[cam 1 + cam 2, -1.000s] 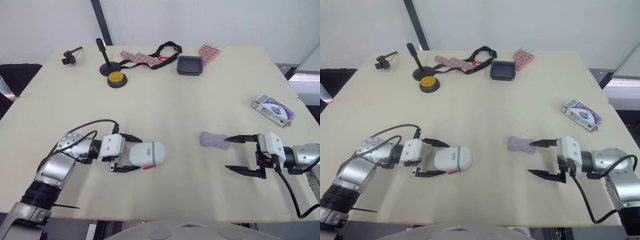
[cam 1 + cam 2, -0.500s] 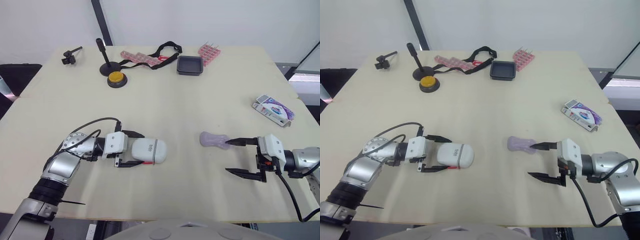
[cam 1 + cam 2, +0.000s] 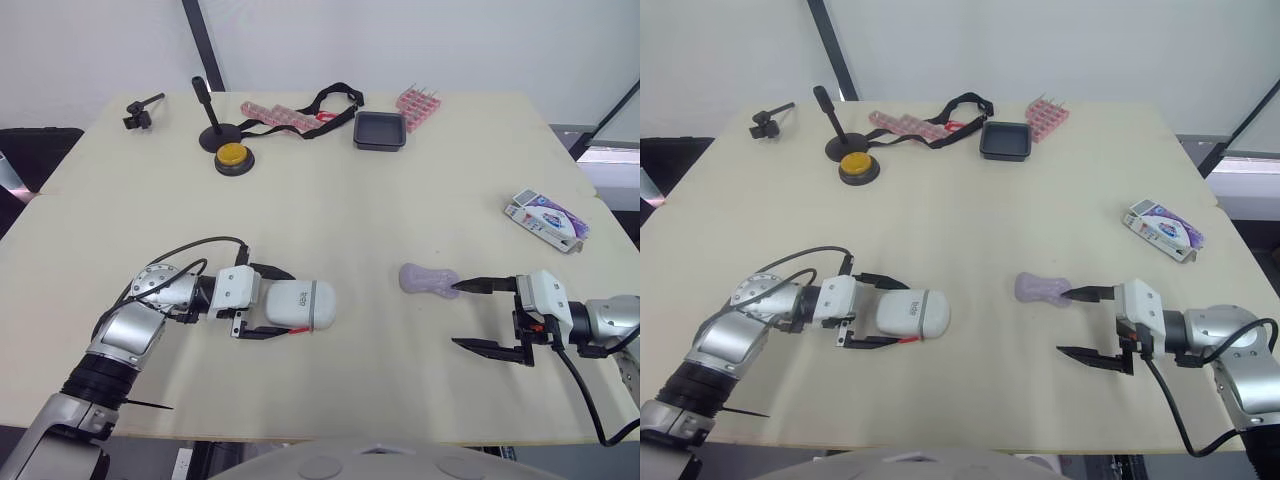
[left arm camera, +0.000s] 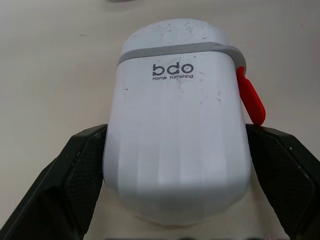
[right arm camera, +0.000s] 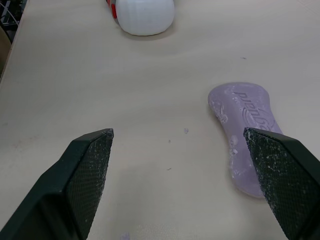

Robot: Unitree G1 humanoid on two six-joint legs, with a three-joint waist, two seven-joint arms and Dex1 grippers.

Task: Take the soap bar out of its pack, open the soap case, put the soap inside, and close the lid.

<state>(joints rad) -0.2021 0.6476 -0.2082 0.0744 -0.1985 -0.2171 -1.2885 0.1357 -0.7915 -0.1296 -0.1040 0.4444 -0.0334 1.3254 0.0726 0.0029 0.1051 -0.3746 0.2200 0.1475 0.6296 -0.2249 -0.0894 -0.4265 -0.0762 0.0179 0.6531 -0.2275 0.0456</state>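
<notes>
My left gripper (image 3: 288, 303) has the soap case (image 4: 177, 125) between its two fingers (image 4: 75, 180). The case lies on its side on the table (image 3: 400, 200), near the front edge on my left. Each finger stands along one long side of the case, but I am open, not closed onto it. The case is white, with a grey band (image 4: 175, 48) round it near the far end and a red latch (image 4: 250, 97) on one side. Its lid is shut.

My right gripper (image 3: 456, 315) is wide open and holds nothing. It sits low over the table on my right, pointing toward the middle. The soap bar (image 3: 428, 279) is out of its pack and lies bare on the table, well apart from the case. It is pale purple and narrower at the waist. The tip of my far finger (image 5: 280, 175) is right at the bar's near end. I cannot tell whether it touches. My other finger is apart from the bar, over bare table.

The soap pack (image 3: 546, 219) lies by the right edge of the table, beyond my right arm. At the far side are a black tray (image 3: 380, 130), a yellow button (image 3: 232, 155) and a black strap (image 3: 330, 100).
</notes>
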